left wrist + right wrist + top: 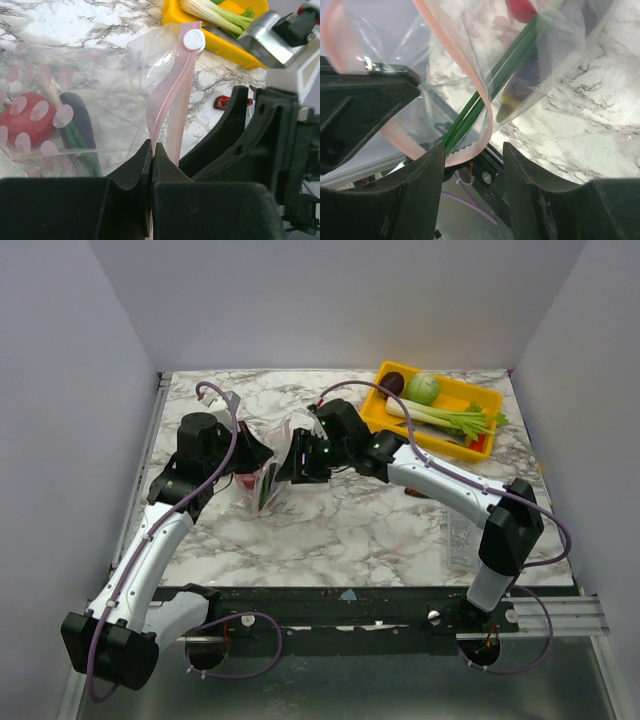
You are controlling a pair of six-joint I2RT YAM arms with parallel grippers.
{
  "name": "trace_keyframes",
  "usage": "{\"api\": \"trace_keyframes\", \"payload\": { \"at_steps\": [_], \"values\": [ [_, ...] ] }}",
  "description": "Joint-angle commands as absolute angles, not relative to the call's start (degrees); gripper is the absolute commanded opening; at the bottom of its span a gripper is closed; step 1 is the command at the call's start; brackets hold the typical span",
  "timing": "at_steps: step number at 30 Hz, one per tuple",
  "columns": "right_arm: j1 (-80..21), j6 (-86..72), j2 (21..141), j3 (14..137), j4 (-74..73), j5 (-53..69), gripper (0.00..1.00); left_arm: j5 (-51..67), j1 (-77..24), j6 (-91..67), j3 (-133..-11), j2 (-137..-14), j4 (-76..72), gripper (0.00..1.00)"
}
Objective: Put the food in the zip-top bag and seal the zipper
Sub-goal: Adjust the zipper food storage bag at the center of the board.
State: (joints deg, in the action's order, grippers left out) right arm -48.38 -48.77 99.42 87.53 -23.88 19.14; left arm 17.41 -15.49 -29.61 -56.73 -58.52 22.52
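left gripper (152, 150) clamping zipper (172, 90), holding bag (75, 75) mouth up off worktop (350, 520). right gripper (472, 152) standing apart, straddling pink rim, probably lining up seal. red ball (27, 122) sitting inside bag; celery (440, 418) lying in yellow tray (385, 410).

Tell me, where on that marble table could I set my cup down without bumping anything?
The widest bare marble is the front strip of the table, between the left arm and the right arm. A smaller patch lies at the back, left of the yellow tray. It is crowded around the zip-top bag, where both arms meet.
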Motion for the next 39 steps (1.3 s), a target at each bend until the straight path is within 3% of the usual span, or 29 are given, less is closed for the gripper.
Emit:
{"api": "trace_keyframes", "payload": {
  "at_steps": [1,3,7,8,14,20,23,29,34,39],
  "values": [
    [-50.64,-47.01,101.46,86.81,-20.78,12.47,0.49,17.93,-15.56,-29.49,-58.23,-58.58,22.81,0.00],
    [-50.68,-48.38,102.02,86.47,-16.72,13.31,0.38,17.67,-15.56,-29.49,-58.70,-58.67,22.94,0.00],
    [-50.64,-47.60,104.09,94.02,-19.67,14.24,0.02,10.57,-15.56,-33.63,-64.28,-58.17,30.72,0.00],
    [-50.65,-47.54,104.04,95.80,-20.20,14.59,0.00,9.15,-15.56,-35.56,-66.26,-57.41,33.40,0.00],
    [-50.45,-52.35,99.59,97.25,-14.10,15.30,0.00,2.33,-15.56,-36.27,-77.36,-54.59,40.26,0.00],
    [-49.37,-51.48,100.59,104.84,-18.84,17.61,0.00,-9.67,-14.85,-32.42,-81.19,-55.19,44.40,0.00],
    [-49.22,-51.42,99.92,108.49,-20.46,19.83,0.00,-7.14,-13.53,-33.42,-78.83,-53.72,44.28,0.00],
    [-49.57,-57.76,100.42,104.94,-10.18,27.94,0.00,11.56,-13.27,-40.71,-71.73,-51.44,37.83,0.00],
    [-49.57,-49.59,104.85,107.52,-20.74,22.27,0.00,10.00,-11.42,-40.68,-70.95,-55.34,39.84,0.00],
    [-49.57,-45.10,105.85,111.05,-21.50,20.93,0.00,0.72,-11.34,-38.43,-71.76,-48.95,36.30,0.00]
  ]
}}
